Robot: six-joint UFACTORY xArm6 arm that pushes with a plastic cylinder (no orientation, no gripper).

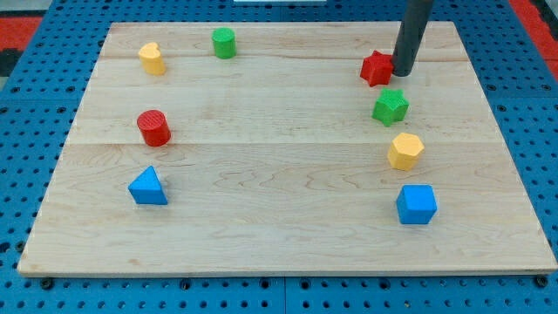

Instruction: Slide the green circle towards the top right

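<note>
camera view puts my tip [403, 73] at the view's top right, touching or just beside the red star [377, 68]; it is a bare rod, holding nothing. the green circle [224, 43] sits well apart, near the top edge left of centre. we judge we should circle to its lower left side and push steadily rightward. the yellow block [152, 58] lies left of it; the red star and green star [391, 106] crowd the far end.

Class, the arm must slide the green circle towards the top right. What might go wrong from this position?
My tip sits beside the red star, far from the green circle. Crossing over, it may knock the star. The circle lies near the board's top edge, so an angled push may send it off.
</note>
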